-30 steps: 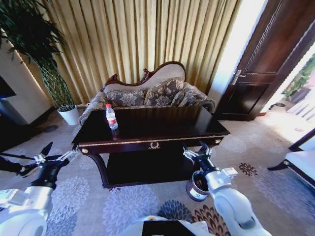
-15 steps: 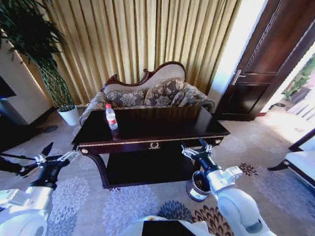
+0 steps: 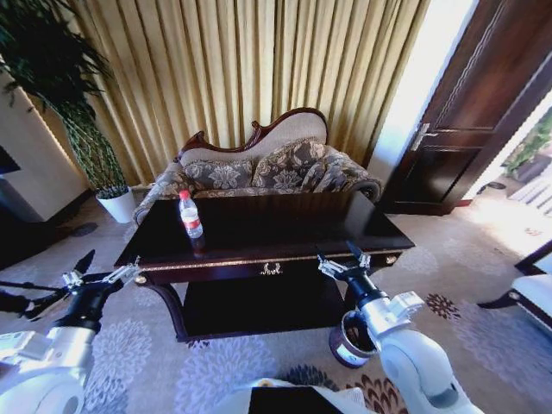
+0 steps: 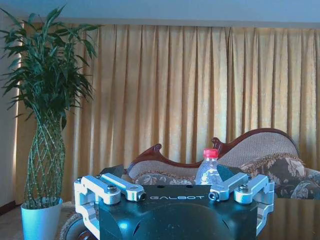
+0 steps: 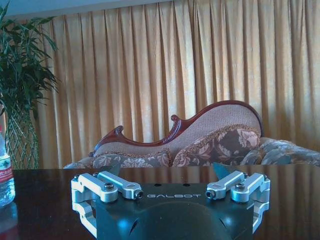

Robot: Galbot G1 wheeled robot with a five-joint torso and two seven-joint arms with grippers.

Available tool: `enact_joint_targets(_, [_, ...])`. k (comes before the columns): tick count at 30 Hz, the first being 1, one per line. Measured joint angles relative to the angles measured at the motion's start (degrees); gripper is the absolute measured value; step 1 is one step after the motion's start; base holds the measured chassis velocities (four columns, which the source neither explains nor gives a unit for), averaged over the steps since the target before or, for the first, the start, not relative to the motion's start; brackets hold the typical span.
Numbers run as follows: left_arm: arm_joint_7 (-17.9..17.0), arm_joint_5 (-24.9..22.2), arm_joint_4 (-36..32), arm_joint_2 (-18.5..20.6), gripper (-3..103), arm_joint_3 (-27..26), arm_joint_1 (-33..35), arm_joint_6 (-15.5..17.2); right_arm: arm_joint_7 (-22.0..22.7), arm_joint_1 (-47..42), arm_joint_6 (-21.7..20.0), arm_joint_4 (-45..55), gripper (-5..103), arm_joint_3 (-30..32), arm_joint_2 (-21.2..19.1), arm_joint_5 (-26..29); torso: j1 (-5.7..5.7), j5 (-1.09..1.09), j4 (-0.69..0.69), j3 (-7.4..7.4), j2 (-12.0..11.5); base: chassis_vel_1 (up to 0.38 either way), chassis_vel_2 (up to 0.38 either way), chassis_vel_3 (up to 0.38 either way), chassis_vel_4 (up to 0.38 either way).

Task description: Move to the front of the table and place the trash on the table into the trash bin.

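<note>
The dark glossy table with gold trim stands in front of me. A clear plastic bottle with a red cap stands upright on its left part. It also shows past my left gripper and at the edge of the right wrist view. The small dark trash bin sits on the carpet by the table's right front leg, partly behind my right arm. My left gripper hangs open off the table's left front corner. At the table's front right edge, my right gripper is also open and holds nothing.
A patterned carved-wood sofa stands behind the table, in front of gold curtains. A tall plant in a white pot is at the back left, a dark door at the right. A chair's edge shows far right.
The whole picture has shifted, so the camera moved; the table now looks wider and nearer. My right gripper has risen a little towards the table's front edge.
</note>
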Motion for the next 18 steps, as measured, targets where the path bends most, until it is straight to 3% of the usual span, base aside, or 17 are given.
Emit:
enact_joint_targets(11, [-1.54,-0.39,0.66,2.61,100,0.86,-2.17,0.16,-0.05,-0.2,0.11,-0.54,100,-0.26,0.32,0.4,-0.06,0.02,0.01,-0.03,0.03,-0.023,0.031,0.029,-0.029])
enact_joint_targets(13, [-3.98,-0.59,1.57,4.61,100,2.13,-5.26,3.14,-0.02,-0.22,0.11,-0.71,100,-0.23,0.35,0.41,-0.06,0.01,-0.01,-0.03,0.03,0.0,0.0,0.0,0.0])
enact_joint_targets(14, [-3.98,-0.59,1.57,4.61,100,2.13,-5.26,3.14,-0.02,-0.22,0.11,-0.71,100,-0.23,0.35,0.41,-0.06,0.01,-0.01,-0.03,0.03,0.0,0.0,0.0,0.0])
enact_joint_targets(18, [-7.59,-2.19,2.52,8.74,100,3.8,-10.38,9.85,0.03,-0.26,-0.48,-0.72,100,0.08,-0.19,0.52,-0.04,0.01,0.0,-0.01,0.02,0.0,0.0,0.0,0.0])
